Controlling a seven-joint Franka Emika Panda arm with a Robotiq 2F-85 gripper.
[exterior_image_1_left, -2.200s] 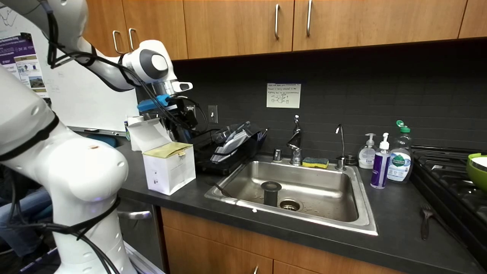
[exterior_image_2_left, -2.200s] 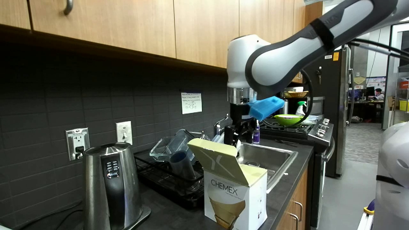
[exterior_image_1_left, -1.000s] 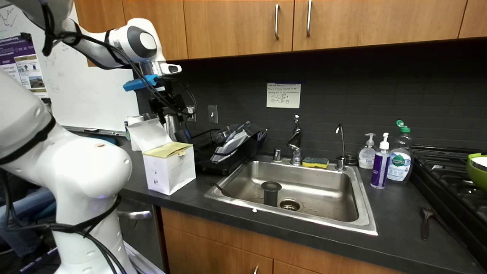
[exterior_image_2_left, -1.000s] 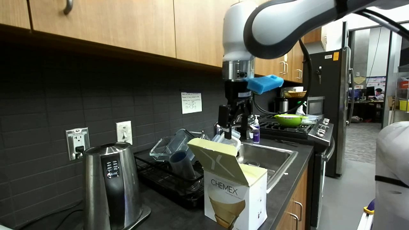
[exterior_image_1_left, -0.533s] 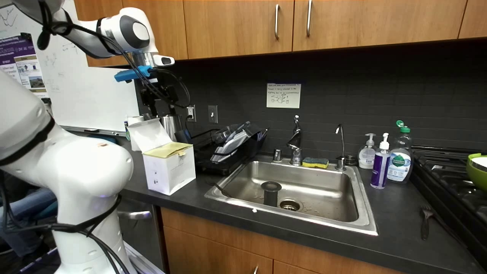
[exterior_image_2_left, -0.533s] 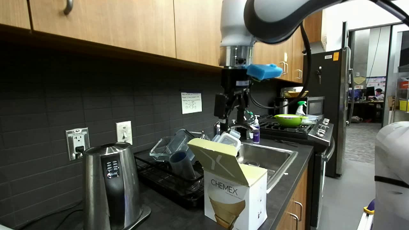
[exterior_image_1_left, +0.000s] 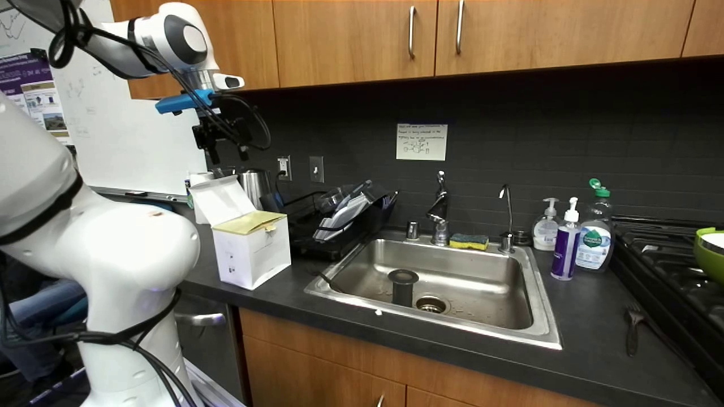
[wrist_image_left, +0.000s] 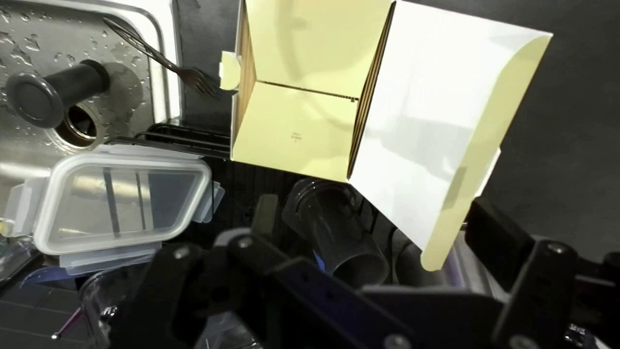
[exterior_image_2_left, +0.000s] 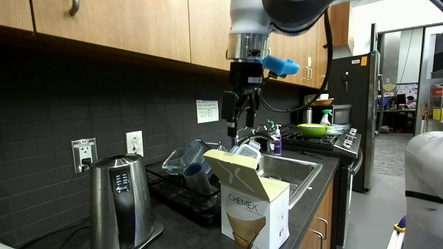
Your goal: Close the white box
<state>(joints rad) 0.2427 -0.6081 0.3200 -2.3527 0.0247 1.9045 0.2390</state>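
Free air between claw (exterior_image_2_left: 241, 126) and flap (exterior_image_2_left: 238, 174)

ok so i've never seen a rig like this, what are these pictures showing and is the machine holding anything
The machine is a jointed white-and-grey robot arm ending in a black two-fingered gripper. Two pictures look on from different places outside the robot; the remaining one is taken from its wrist, so the gripper shows along the bottom.

On the dark countertop stand a squarish white cardboard box, a tall silver metal kettle and a black wire dish rack, near a stainless-steel sink. The box's flat cardboard flap lid is raised, showing a yellow inside.

Nothing is held: the gripper's jaws stand apart, with a gap between gripper and box in both exterior views.
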